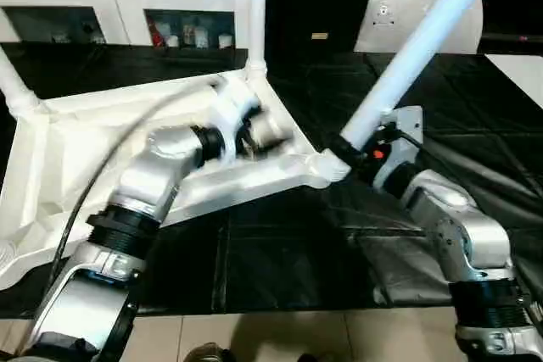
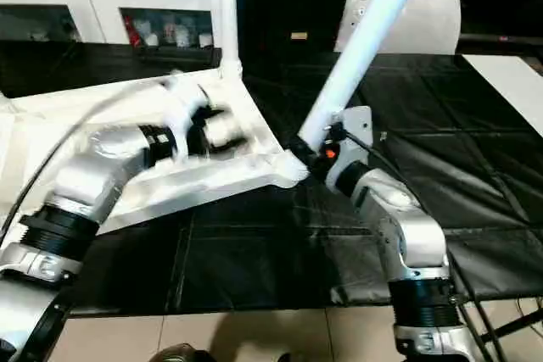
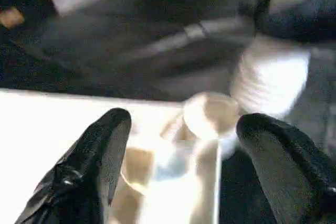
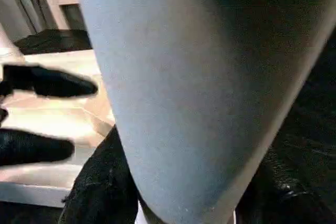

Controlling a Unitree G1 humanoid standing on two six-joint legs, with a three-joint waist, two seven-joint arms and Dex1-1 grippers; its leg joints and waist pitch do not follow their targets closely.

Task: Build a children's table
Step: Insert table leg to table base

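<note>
The tabletop point(image 1: 102, 154) is seen upside down on a black mat point(image 1: 280, 252), w/ 2 legs point(image 1: 256, 6) standing upright in its far corner sockets. A 3rd leg point(image 1: 424, 36) is held tilted by the right gripper point(image 1: 346, 152), clamped near the leg's lower end at the near corner. The left gripper point(image 3: 181, 150) is spread wide over the tabletop, nothing held.
</note>
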